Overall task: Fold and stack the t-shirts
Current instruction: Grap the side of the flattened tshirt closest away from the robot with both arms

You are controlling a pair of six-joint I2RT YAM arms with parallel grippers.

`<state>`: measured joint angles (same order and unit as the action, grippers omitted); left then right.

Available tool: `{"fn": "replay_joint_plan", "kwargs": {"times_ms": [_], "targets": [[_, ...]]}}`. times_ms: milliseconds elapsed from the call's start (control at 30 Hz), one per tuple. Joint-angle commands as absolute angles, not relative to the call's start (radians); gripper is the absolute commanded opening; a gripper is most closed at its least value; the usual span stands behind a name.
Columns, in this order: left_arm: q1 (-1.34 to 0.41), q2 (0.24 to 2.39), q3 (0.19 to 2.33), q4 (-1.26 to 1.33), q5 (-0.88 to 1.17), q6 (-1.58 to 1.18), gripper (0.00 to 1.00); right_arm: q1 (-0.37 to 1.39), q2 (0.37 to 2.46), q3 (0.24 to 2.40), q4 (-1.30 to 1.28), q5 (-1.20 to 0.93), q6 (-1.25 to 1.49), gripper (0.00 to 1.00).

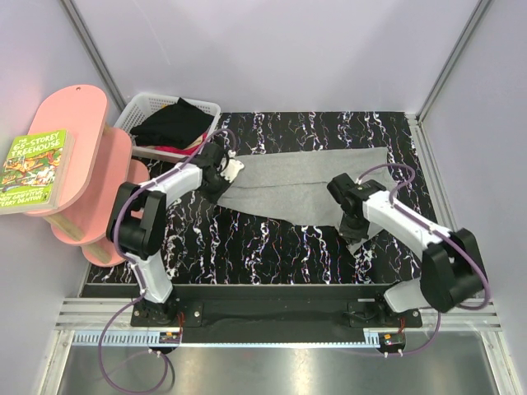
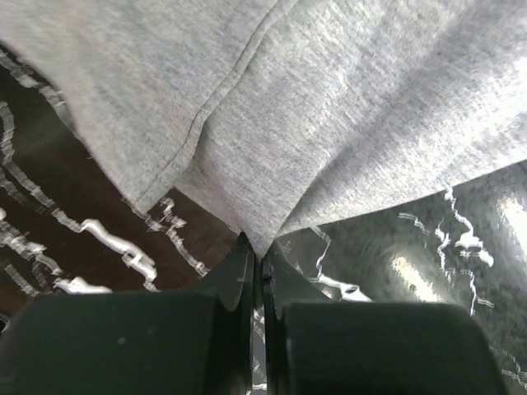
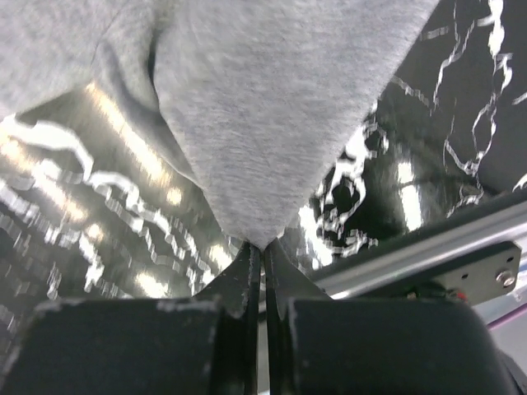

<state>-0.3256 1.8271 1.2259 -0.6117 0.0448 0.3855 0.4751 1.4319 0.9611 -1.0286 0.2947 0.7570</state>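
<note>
The grey t-shirt (image 1: pixel 305 185) lies across the table (image 1: pixel 272 247). The left pincer (image 2: pixel 257 257) is clamped on its left edge, the right pincer (image 3: pixel 263 247) on its near right corner, apparently lifted slightly. The black t-shirt (image 1: pixel 173 123) sits bunched in the far-left basket (image 1: pixel 136 111).

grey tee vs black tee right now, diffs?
The grey t-shirt lies spread on the table; the black t-shirt sits bunched in the white basket. The grey t-shirt is pinched by the left claw and right claw; the black t-shirt is untouched. Both are plain soft cloth.
</note>
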Motion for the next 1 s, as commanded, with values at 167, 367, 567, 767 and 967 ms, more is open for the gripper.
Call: {"fn": "replay_joint_plan", "kwargs": {"times_ms": [167, 367, 567, 767, 967], "targets": [[-0.264, 1.658, 1.210, -0.728, 0.084, 0.459, 0.11, 0.541, 1.200, 0.942, -1.199, 0.173, 0.853, 0.00], [-0.258, 1.592, 1.157, -0.772, 0.094, 0.483, 0.34, 0.552, 1.150, 0.965, -1.269, 0.175, 0.862, 0.00], [-0.245, 1.609, 1.143, -0.769, 0.101, 0.492, 0.38, 0.551, 1.184, 1.077, -1.287, 0.253, 0.835, 0.00], [-0.229, 1.684, 1.232, -0.790, 0.115, 0.485, 0.26, 0.551, 1.294, 1.222, -1.290, 0.289, 0.801, 0.00], [-0.233, 1.640, 1.131, -0.801, 0.153, 0.498, 0.54, 0.551, 1.298, 1.178, -1.249, 0.278, 0.804, 0.00]]}}
